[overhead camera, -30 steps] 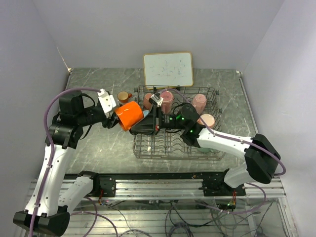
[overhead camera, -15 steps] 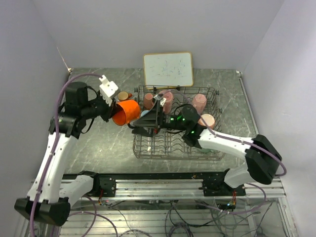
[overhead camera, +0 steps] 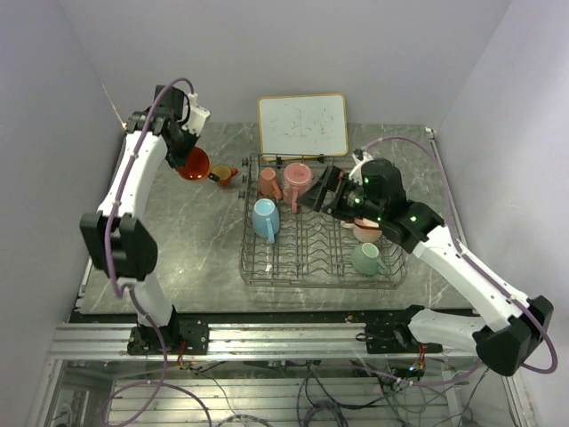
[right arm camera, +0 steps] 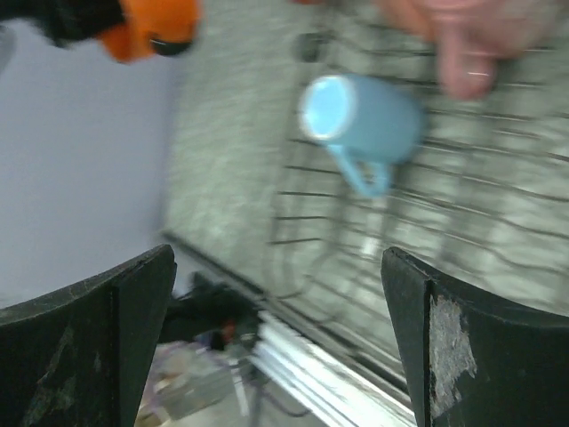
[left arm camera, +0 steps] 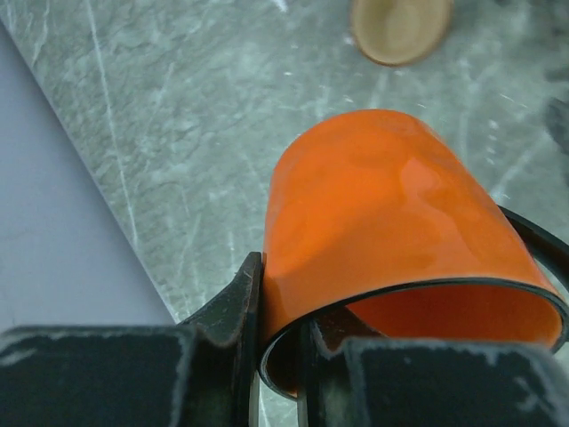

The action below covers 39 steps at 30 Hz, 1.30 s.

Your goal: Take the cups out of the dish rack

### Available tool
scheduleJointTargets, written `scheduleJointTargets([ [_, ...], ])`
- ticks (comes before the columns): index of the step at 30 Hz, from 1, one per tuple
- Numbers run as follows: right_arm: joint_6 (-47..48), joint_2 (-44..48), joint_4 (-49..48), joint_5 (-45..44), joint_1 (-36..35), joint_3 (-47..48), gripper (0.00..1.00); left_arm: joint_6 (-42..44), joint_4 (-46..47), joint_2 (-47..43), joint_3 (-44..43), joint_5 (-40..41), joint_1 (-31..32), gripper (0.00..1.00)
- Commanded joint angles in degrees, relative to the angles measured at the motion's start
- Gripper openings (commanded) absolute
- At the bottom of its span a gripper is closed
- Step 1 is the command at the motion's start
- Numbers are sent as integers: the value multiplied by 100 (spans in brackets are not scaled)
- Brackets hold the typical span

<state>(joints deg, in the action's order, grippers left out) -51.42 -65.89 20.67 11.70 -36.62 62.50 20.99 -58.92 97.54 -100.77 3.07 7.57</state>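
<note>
Mug, big orange one, hangs over the table left of the rack, rim pinched by the left gripper, guessing for set-down. Right gripper gapes empty over the rack, probably eyeing the blue mug.

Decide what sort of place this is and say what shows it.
Probably a robotics lab bench, not a kitchen: two robot arms on a metal rail, loose cables beneath, and a dish rack of cups on a walled-in table.
</note>
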Motion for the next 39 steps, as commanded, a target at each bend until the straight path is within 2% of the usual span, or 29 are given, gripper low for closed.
scheduleJointTargets([
  [1, 1062, 365, 2515, -2067, 74, 205, 100, -97, -709, 1065, -1331, 361, -480, 7],
  [5, 1059, 734, 3120, -2842, 86, -3, 100, -19, -1059, 2099, -2383, 442, -633, 7],
  [12, 772, 1293, 3590, -3360, 98, -711, 100, -92, -1437, 3341, -3329, 180, -643, 7],
  [22, 283, 1317, 3625, -3426, 106, -1297, 100, -433, -1170, 4259, -3814, -337, -880, 7],
  [31, -44, 1242, 3019, -3553, 132, -1727, 99, -486, -680, 4326, -3609, -468, -949, 7],
  [33, -74, 1169, 2803, -3457, 189, -1915, 99, -527, -630, 4353, -3642, -532, -977, 14],
  [35, -139, 1122, 2666, -3373, 252, -2031, 100, -552, -565, 4329, -3607, -585, -984, 29],
  [39, -323, 1160, 2528, -3413, 351, -2193, 100, -576, -350, 4227, -3424, -548, -980, 40],
])
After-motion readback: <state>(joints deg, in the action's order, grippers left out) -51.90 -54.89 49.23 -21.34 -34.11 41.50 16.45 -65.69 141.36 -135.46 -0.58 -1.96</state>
